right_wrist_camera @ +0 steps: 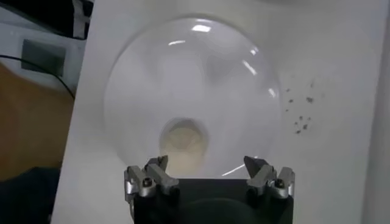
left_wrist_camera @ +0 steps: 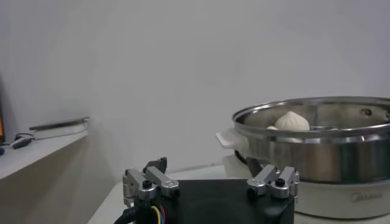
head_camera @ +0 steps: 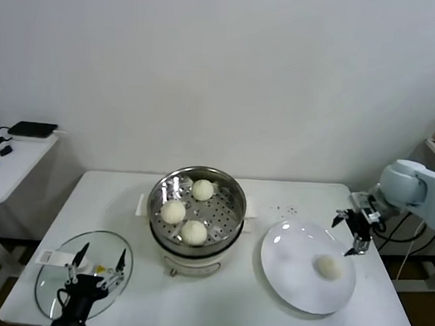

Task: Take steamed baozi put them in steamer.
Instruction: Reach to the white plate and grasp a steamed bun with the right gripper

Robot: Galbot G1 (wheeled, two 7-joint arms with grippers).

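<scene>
Three baozi sit in the steamer (head_camera: 196, 206), and the right end effector (head_camera: 352, 233), spread wide and empty, hovers over the last baozi (head_camera: 328, 267), needing a straight descent to grasp.

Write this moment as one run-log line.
steamer: three baozi inside | plate: one left | right claw: open, above plate | left claw: open, over lid
</scene>
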